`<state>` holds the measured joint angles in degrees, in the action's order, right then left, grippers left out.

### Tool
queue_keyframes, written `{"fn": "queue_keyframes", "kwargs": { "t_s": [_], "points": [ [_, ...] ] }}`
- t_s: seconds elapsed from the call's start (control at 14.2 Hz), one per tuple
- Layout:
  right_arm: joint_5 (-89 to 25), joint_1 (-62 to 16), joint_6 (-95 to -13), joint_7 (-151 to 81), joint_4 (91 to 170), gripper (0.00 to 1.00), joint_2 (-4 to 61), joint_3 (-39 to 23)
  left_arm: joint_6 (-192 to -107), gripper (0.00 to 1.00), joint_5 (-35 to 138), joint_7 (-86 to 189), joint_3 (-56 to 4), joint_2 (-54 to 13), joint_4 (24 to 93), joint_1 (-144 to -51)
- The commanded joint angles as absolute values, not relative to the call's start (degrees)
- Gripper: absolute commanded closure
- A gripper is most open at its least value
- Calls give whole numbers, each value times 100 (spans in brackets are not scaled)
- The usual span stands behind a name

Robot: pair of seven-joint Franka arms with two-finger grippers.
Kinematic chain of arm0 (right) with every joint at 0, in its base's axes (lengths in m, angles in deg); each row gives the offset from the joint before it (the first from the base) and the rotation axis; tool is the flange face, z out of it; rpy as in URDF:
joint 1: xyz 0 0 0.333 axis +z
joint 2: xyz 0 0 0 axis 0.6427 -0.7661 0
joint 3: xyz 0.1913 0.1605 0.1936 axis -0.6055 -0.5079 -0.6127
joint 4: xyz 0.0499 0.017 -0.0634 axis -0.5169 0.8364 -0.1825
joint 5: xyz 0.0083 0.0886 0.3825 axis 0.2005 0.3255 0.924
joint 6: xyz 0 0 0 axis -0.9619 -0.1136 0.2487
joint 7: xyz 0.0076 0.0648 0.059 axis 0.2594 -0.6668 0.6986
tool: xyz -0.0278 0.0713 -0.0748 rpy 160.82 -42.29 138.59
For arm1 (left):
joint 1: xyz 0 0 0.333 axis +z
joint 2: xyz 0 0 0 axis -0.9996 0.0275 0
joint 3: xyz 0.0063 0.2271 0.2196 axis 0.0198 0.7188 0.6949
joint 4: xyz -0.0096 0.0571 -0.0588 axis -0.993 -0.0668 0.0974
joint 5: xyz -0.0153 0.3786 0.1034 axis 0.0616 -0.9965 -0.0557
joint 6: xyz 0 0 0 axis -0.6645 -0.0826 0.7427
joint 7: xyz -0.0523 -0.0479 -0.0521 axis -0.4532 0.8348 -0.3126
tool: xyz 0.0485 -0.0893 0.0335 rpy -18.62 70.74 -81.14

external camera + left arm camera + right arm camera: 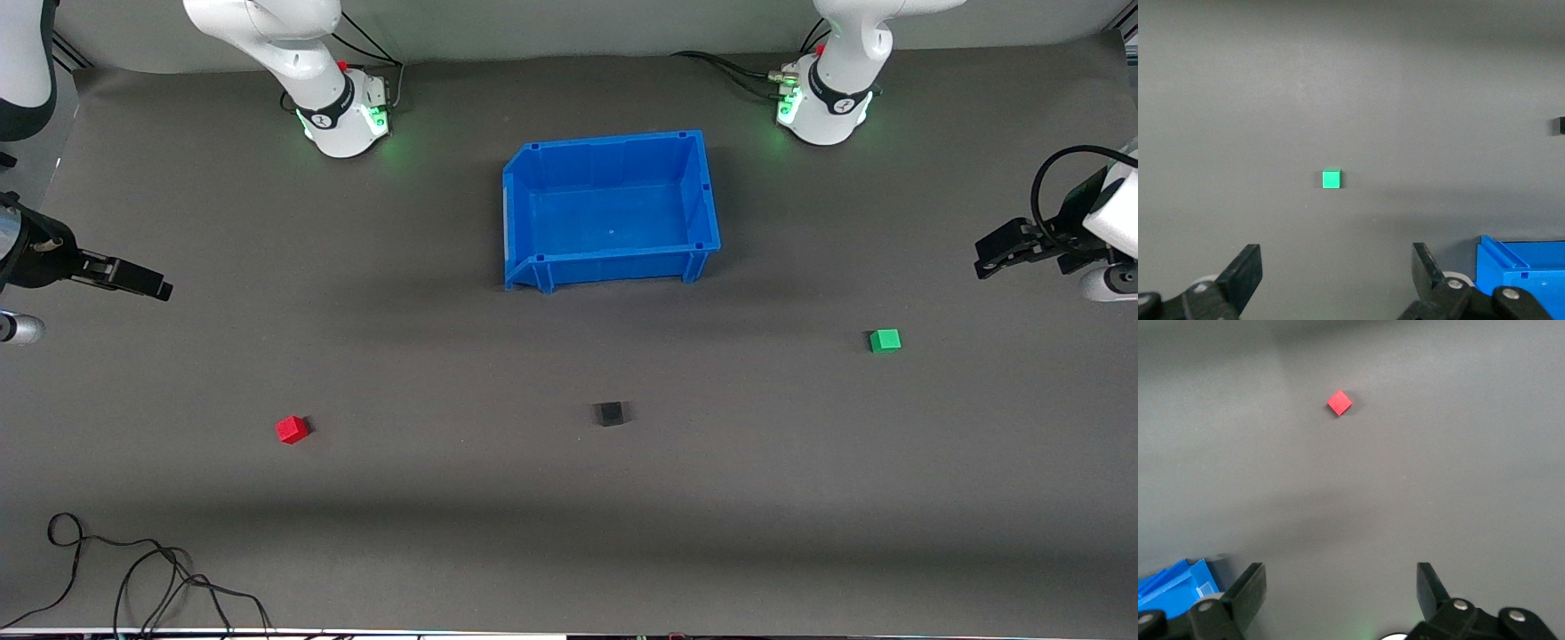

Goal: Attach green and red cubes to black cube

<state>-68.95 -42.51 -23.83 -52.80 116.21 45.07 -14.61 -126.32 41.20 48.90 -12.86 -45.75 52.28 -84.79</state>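
Observation:
The black cube point(610, 413) rests on the grey mat, nearer the front camera than the blue bin; a sliver of it shows at the edge of the left wrist view point(1561, 125). The green cube point(885, 340) point(1331, 179) lies toward the left arm's end of the table. The red cube point(292, 429) point(1339, 403) lies toward the right arm's end. My left gripper point(982, 258) point(1337, 267) hangs open and empty at the left arm's end of the table, apart from the green cube. My right gripper point(160, 286) point(1341, 585) hangs open and empty at the right arm's end, apart from the red cube.
An empty blue bin point(702, 200) point(1511, 257) point(1178, 580) stands mid-table between the two arm bases. Loose black cables point(133, 569) lie at the front corner toward the right arm's end.

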Motion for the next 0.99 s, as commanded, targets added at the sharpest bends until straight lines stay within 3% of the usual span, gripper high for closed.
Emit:
{"fn": "queue_keyframes", "kwargs": {
  "t_s": [0.0,0.92],
  "points": [
    [-6953,-4193,-2327,-5206,11496,0,4430,-1467,-12612,0,4141,4797,-1271,-4694,5349,-8508],
    [-6953,-4201,-2300,-5102,11514,0,4290,-1476,-12348,0,3957,5060,-1209,-4326,5480,-8122]
  ]
}}
